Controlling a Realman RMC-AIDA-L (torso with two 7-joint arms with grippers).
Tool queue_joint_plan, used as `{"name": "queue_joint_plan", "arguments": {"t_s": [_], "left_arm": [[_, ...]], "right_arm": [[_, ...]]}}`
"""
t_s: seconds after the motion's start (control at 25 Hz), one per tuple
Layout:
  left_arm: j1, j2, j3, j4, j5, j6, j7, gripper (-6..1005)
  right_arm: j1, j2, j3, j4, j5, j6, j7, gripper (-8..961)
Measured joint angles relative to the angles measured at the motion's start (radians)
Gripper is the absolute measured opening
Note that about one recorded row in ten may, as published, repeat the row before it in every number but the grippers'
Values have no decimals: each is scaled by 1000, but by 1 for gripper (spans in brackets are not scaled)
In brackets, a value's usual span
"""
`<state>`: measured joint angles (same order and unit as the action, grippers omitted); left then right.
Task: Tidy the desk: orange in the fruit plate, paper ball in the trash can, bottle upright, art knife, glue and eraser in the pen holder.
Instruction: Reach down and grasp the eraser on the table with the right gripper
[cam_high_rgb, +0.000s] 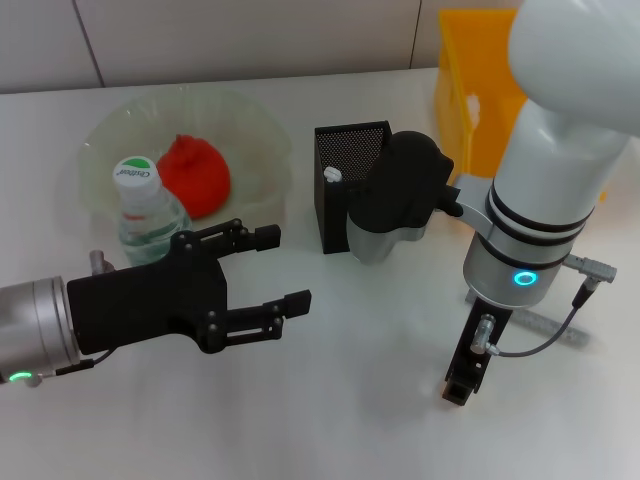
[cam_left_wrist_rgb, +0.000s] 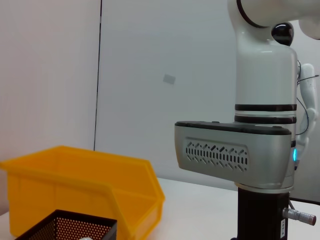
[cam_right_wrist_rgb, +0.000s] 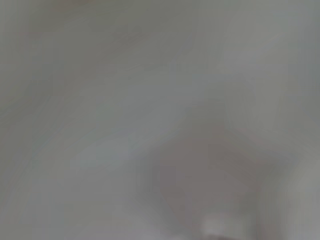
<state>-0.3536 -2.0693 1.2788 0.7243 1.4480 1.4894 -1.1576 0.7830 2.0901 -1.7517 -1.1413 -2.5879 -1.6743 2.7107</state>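
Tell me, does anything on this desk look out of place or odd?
Nothing looks spilled or damaged. The orange sits in the fruit plate, the bottle stands upright beside it, and the pen holder and trash can stand straight. The left gripper hovers with fingers open.

a clear ruler (cam_high_rgb: 545, 325) lies flat.
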Motion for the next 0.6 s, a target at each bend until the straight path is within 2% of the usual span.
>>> {"name": "queue_joint_plan", "arguments": {"t_s": [0.4,0.52,0.6], "left_arm": [[-2,0,-2,-10,0,4,2,789],[-1,0,-3,-10,0,5,2,789],[0,0,-3,-10,0,6,2,789]], "right_arm": [[-4,1,8,-17,-2,0,4,399],[-13,-4,16,-67,-12,0,18,398],[-18,-5,21,-84,-16,0,21,365]]}}
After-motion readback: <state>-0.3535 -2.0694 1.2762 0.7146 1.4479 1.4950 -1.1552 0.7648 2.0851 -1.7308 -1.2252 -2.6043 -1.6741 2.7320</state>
